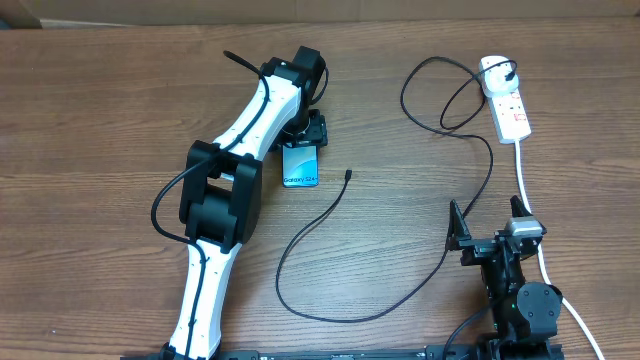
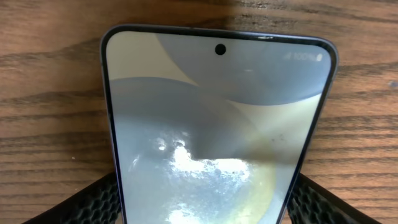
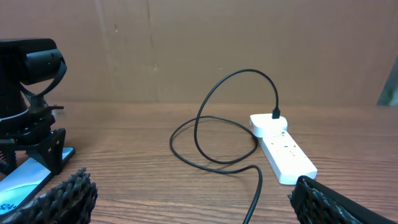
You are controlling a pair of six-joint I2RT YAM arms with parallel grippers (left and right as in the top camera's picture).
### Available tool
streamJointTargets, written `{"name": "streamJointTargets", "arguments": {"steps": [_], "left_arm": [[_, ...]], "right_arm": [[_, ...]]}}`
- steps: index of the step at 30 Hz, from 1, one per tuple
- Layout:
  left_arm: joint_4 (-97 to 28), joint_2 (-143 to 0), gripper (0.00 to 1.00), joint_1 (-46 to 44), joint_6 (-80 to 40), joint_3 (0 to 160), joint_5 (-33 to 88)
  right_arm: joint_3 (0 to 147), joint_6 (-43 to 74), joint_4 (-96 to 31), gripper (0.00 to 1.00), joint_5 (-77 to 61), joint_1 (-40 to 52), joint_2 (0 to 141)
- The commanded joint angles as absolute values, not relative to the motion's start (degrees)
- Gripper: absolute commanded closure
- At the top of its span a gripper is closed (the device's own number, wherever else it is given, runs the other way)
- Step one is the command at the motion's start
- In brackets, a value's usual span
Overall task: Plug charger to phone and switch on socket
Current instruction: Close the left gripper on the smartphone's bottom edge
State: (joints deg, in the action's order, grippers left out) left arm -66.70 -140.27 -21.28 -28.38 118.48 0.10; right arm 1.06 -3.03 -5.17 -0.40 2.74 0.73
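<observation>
Wooden table [image 1: 100,100]. The left claw [image 2: 202,202] straddles the phone [image 1: 300,165] mid-table, jaws wide, pads by its long edges; whether they pinch it cannot be told. The right claw [image 3: 196,205] sits fully open, empty, at the near right. White power strip [image 1: 510,110] far right. The charger cable [image 1: 300,240] lies loose, its plug [image 1: 346,175] near the phone. Likely step: steadying the phone; next, fetching that plug.

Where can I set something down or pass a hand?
Free: table left of the left arm; top centre, between phone and charger loops. Crowded: left gripper over the phone, charger snaking across the middle, socket and cord along the right edge.
</observation>
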Motion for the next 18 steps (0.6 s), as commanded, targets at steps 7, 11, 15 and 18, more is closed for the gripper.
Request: {"name": "streamJointTargets", "arguments": {"steps": [7,11,15,18], "left_arm": [[-66.6,-142.1,0.21,-21.2,-28.7,116.2,-0.4],[-66.6,-142.1,0.24,-21.1,-28.8,116.2,0.1],[-66.6,-142.1,0.22,-21.1,-28.7,116.2,0.1],[-66.9,-142.1,0.24,-21.1,-28.7,116.2,0.1]], "right_arm": [[0.5,-3.2,-4.9,0.00,0.1,3.0,0.2],[0.5,-3.3,-4.9,0.00,0.1,3.0,0.2],[0.5,-3.3,-4.9,0.00,0.1,3.0,0.2],[0.5,-3.2,-4.9,0.00,0.1,3.0,0.2]]}}
